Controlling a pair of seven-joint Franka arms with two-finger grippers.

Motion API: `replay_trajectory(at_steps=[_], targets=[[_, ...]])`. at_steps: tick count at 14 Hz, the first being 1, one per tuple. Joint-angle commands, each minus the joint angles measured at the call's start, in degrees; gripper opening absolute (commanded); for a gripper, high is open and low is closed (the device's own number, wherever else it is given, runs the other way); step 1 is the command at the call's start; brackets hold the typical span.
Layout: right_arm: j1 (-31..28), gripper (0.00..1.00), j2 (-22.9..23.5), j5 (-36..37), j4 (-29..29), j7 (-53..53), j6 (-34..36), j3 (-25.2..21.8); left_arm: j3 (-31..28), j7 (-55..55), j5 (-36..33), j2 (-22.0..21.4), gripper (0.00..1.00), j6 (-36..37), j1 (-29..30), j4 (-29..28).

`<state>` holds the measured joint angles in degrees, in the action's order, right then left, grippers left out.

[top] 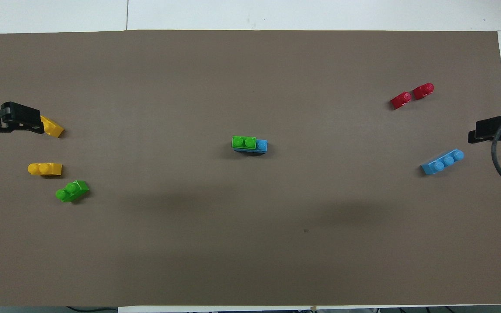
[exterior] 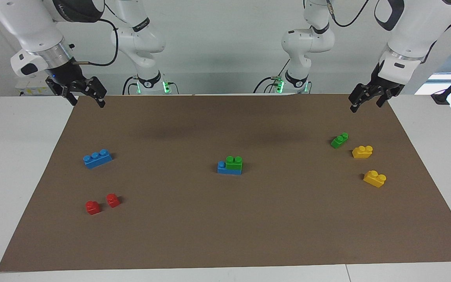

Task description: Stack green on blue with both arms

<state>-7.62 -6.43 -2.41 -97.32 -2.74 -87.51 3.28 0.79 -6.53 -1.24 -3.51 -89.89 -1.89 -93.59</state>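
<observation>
A green two-stud brick (exterior: 234,162) sits stacked on a blue three-stud brick (exterior: 222,167) at the middle of the mat; the stack also shows in the overhead view, green (top: 244,142) on blue (top: 262,145), with one blue stud left uncovered. A second green brick (exterior: 339,140) lies loose toward the left arm's end. A second blue brick (exterior: 97,158) lies loose toward the right arm's end. My left gripper (exterior: 365,106) hangs open and empty near the middle of the mat's short edge at its own end. My right gripper (exterior: 87,102) hangs open and empty near the middle of the short edge at its end.
Two yellow two-stud bricks (exterior: 362,151) (exterior: 374,178) lie beside the loose green brick. Two small red bricks (exterior: 92,207) (exterior: 112,200) lie farther from the robots than the loose blue brick. A brown mat (exterior: 225,235) covers the white table.
</observation>
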Motion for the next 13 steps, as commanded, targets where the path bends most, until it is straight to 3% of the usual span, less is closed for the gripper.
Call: replay_trajectory(at_steps=[1, 6, 10, 13], targets=[[0.2, 1.00, 1.1, 1.1, 2.1, 0.9, 2.9, 0.4, 1.7, 3.4, 1.1, -2.3, 1.00, -1.2, 2.1, -5.0], [0.2, 1.00, 2.0, 0.6, 2.4, -0.9, 4.1, 0.4, 5.6, -4.3, 1.4, -1.3, 1.00, -9.3, 5.1, -4.8], [0.1, 1.00, 2.0, 0.6, 2.5, -1.2, 4.0, 0.3, 5.4, 8.0, 1.1, -1.4, 1.00, -9.0, 5.2, -5.0], [0.1, 1.00, 2.0, 0.7, 2.4, -1.9, 4.0, 0.4, 5.4, 7.6, 1.2, -1.5, 1.00, -8.7, 5.1, -5.1]])
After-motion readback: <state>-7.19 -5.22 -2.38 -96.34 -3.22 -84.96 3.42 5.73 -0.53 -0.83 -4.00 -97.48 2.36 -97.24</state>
